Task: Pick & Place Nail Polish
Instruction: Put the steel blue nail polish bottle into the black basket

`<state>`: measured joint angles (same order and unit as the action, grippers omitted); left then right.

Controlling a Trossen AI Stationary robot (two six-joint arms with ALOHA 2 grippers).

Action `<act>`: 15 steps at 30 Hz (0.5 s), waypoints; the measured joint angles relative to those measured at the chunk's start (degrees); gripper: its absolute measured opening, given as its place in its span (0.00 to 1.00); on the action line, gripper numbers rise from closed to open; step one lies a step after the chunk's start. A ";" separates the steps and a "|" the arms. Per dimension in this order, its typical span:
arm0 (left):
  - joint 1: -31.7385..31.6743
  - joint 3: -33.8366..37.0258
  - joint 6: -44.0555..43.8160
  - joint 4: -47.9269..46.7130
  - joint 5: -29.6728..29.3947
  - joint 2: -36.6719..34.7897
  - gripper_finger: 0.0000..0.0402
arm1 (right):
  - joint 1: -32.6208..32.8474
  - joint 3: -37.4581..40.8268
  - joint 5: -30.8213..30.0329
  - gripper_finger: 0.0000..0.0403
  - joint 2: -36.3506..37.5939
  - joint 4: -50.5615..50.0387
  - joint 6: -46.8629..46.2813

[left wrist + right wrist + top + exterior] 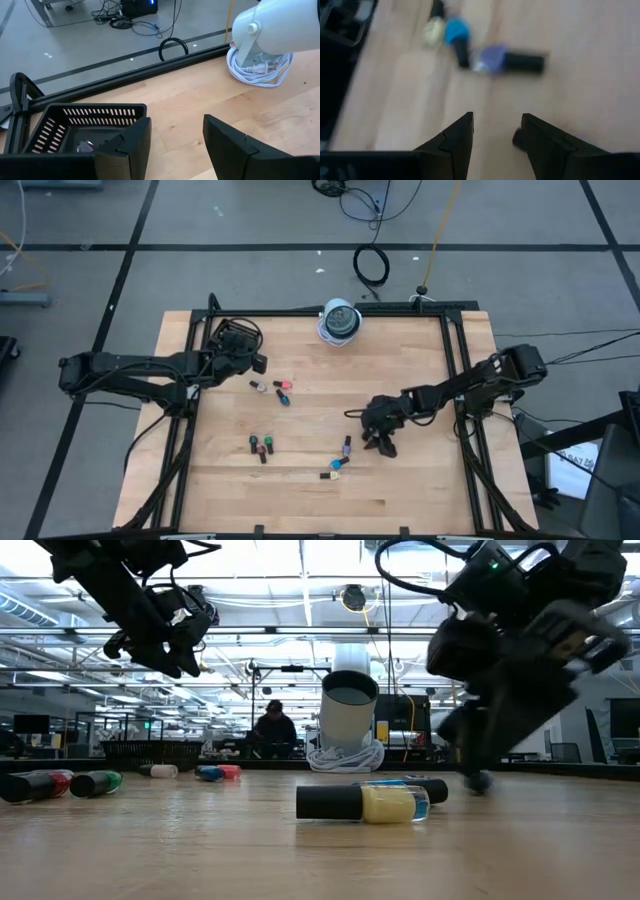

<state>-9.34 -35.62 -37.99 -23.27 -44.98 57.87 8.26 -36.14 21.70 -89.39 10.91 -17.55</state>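
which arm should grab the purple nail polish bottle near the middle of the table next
The right one, probably. The right hand hangs open just beside the purple bottle, which lies ahead of its fingers in the right wrist view. The left hand is open far off, above the black basket at the table's back left.

Bright overhead light, blurred right-wrist view

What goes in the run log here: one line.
left gripper open over basket | right gripper open near purple bottle | nothing held
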 joint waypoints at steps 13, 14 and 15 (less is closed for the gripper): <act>0.00 0.00 0.02 -0.07 0.05 0.00 0.45 | 3.21 0.00 -0.76 0.38 10.10 -14.37 -6.54; 0.00 0.00 0.02 -0.11 0.05 0.00 0.45 | 3.79 0.00 -3.66 0.38 11.25 -15.55 -6.89; 0.02 0.00 0.03 -0.10 0.06 0.00 0.45 | 4.61 0.00 -7.33 0.38 12.22 -17.07 -7.25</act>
<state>-9.32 -35.62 -37.97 -23.37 -44.92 57.87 12.87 -36.14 14.37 -77.17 -6.16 -24.80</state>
